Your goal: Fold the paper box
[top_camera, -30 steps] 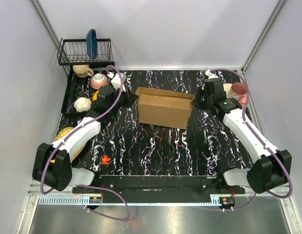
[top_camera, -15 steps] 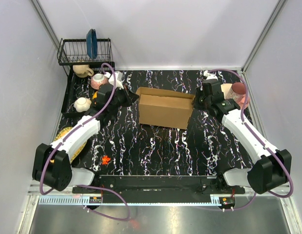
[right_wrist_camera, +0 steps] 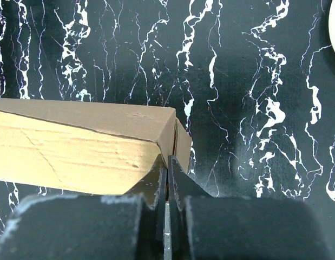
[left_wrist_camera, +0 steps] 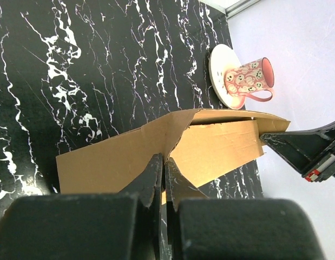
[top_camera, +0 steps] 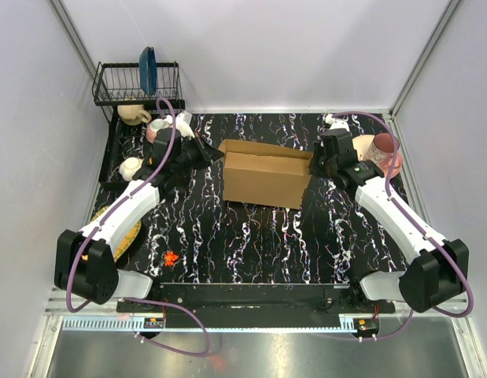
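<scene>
near the middle of the black, white-veined marble-pattern tabletop (top_camera: 251, 236): plain brown cardboard paper box (top_camera: 265, 179), set up as an oblong open-topped carton, long face toward the arm bases, one flap raised along the far rim.

at the box's left end: left gripper (top_camera: 217, 156), black fingers (left_wrist_camera: 154, 173) pressed together with no gap showing, tips against a creased end flap. cardboard nipped between them or merely touched: not possible to tell.

at the box's right end: right gripper (top_camera: 314, 162), fingers (right_wrist_camera: 156, 176) closed tight in the same way, tips at the upper corner of the end panel. hold on the cardboard not discernible. both arms reaching inward from the near corners, purple cables looped along each.

in the far left corner: black wire dish rack (top_camera: 117, 88) with a blue plate (top_camera: 148, 69) standing on edge inside, and a beige cup (top_camera: 133, 114) just below. closer to the left arm: a pink-and-white cup (top_camera: 155, 131) and a white cup (top_camera: 130, 167), both partly hidden.

beside the left arm's lower link: round yellow woven mat (top_camera: 123, 230), half covered.

toward the front left of the tabletop: small orange scrap (top_camera: 170, 257).

by the right edge: pink patterned mug (left_wrist_camera: 248, 78) upright on a round white saucer (left_wrist_camera: 218, 65), near the right wrist, apart from the box.
</scene>
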{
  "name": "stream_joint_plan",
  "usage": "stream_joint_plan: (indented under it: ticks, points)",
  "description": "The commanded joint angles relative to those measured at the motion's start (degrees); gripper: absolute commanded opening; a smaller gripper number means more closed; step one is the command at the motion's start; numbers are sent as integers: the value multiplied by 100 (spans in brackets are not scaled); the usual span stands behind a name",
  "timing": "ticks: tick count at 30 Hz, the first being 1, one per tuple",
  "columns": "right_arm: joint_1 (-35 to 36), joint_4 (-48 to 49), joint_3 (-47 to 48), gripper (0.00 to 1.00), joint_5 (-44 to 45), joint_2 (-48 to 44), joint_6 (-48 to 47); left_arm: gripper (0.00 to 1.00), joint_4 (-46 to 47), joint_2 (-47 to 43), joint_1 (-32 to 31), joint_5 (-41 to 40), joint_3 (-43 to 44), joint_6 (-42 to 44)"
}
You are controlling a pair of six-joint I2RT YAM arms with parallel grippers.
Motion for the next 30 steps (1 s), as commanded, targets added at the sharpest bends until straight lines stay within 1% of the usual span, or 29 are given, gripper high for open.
stream_joint_plan:
  ticks: [1, 14, 19, 21, 26, 30]
  points:
    - [136, -690, -252, 0, 52, 252, -102, 0, 178, 51, -18, 525, 214, -596]
    - [206, -673, -261, 0, 131, 340, -111, 0, 310, 77, -80, 595, -102, -921]
    - [241, -682, -270, 0, 192, 340, -129, 0, 213, 86, -124, 490, -155, -842]
    - [250, -682, -279, 0, 245, 349, -146, 0, 11, 95, -141, 481, -207, -877]
    - [277, -655, -322, 0, 271, 358, -146, 0, -129, 42, -290, 95, -374, -720]
    - [285, -664, -349, 0, 298, 331, -146, 0, 2, 24, -431, -169, -734, -579]
